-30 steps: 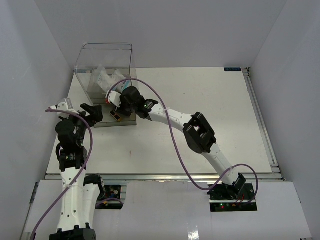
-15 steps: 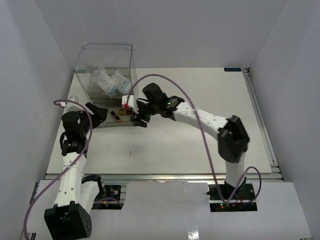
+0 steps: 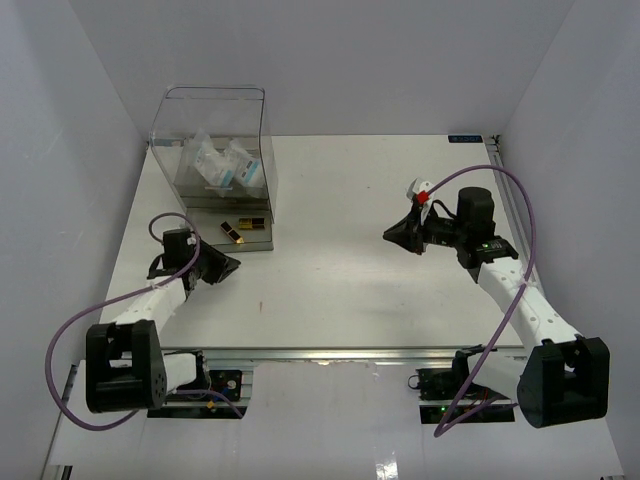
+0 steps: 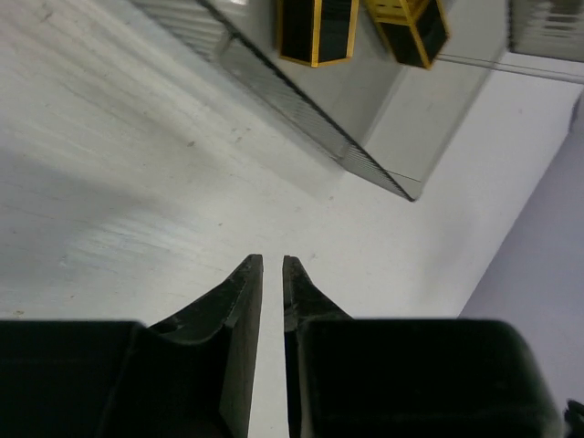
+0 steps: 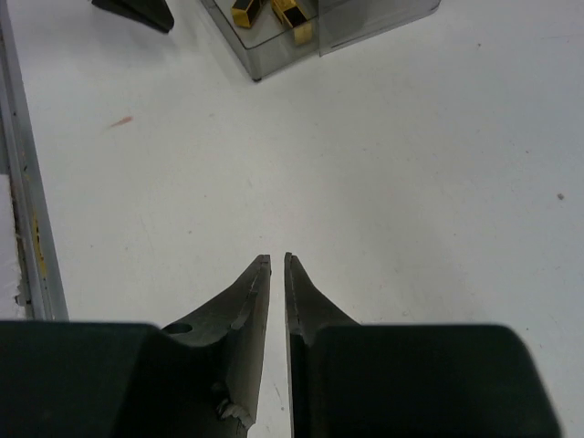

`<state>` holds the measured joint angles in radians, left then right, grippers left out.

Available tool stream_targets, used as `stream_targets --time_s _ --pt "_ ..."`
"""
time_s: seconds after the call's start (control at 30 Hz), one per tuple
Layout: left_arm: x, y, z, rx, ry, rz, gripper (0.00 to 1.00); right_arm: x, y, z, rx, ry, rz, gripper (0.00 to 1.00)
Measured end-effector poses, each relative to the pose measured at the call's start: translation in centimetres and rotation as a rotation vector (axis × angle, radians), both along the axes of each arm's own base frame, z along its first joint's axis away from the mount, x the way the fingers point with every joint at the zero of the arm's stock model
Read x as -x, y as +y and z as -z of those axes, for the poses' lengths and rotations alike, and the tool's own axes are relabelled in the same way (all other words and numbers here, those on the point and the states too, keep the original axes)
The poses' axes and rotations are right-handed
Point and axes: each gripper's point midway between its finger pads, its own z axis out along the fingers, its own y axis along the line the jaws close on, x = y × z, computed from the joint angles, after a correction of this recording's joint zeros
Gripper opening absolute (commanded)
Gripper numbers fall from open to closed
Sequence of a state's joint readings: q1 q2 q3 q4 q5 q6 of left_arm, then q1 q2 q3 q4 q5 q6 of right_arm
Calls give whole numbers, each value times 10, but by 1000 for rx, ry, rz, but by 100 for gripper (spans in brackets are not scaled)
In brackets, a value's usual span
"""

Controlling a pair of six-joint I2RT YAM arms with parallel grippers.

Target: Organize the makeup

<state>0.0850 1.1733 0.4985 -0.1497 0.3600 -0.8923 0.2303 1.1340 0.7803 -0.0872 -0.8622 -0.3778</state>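
Observation:
Clear packets with white-and-blue labels [image 3: 225, 165] stand inside the large clear plastic box [image 3: 265, 130] at the back left. Two black-and-gold tubes [image 3: 232, 232] [image 3: 255, 222] lie on the box's low front shelf; they also show in the left wrist view [image 4: 315, 32] [image 4: 411, 27] and the right wrist view [image 5: 245, 11]. My left gripper [image 3: 232, 265] [image 4: 272, 260] is shut and empty, low over the table just in front of that shelf. My right gripper [image 3: 390, 235] [image 5: 277, 257] is shut and empty over the table's right half, pointing left. No pink or tan palettes are in view.
The box's ribbed shelf edge [image 4: 310, 123] lies close ahead of the left fingers. A metal rail [image 3: 350, 352] [image 5: 23, 182] runs along the table's near edge. White walls enclose the table on three sides. A small red mark [image 3: 261, 303] is on the table.

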Motion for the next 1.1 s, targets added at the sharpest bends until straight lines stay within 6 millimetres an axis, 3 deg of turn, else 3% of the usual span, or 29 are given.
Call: stream_targets --time_s 0.13,0.33,0.47,0.73,0.9,1.1 --pt "0 5 34 -46 137 -69 26 -5 -4 -16 -63 -12 4 19" --pt "-14 19 50 -82 196 -171 26 -3 -2 -19 -80 -10 -11 19" --pt "-38 28 49 -87 178 -243 28 -3 -1 -20 -82 -9 -12 20" --pt "-83 37 43 -84 131 -310 52 -3 -1 -20 -80 -13 -12 20" --pt "-100 38 37 -76 91 -323 67 -4 -2 -18 -77 -11 -11 20" --pt "-121 37 30 -58 37 -315 74 -6 -2 -15 -71 -8 -9 20"
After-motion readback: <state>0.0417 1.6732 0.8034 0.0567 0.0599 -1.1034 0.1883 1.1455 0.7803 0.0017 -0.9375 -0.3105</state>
